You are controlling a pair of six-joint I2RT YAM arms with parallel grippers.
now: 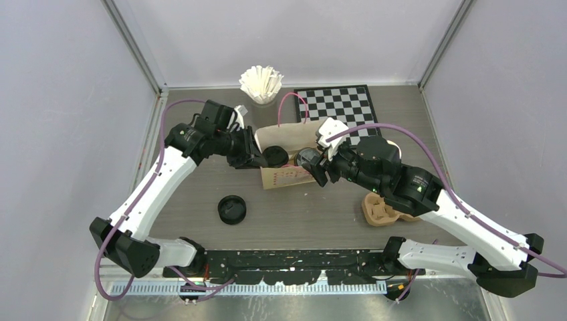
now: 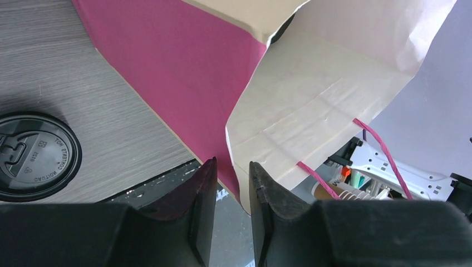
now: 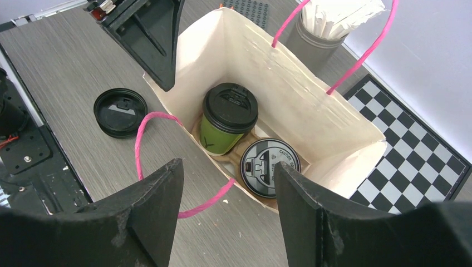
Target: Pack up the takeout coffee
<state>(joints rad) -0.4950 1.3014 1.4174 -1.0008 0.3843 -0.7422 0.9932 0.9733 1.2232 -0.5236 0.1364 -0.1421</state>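
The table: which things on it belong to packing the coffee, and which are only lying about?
Belong to the job:
paper bag
green cup with a black lid, inside the bag
second cup with a grey lid, beside it in the bag

Lying about:
checkerboard
holder of white sticks
pulp carrier
loose black lid, left of the bag

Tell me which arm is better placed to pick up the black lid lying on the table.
Left, likely. The black lid lies on the left arm's side of the table, near the left gripper, which sits at the paper bag's edge. The right gripper hovers open over the bag's mouth, farther away.
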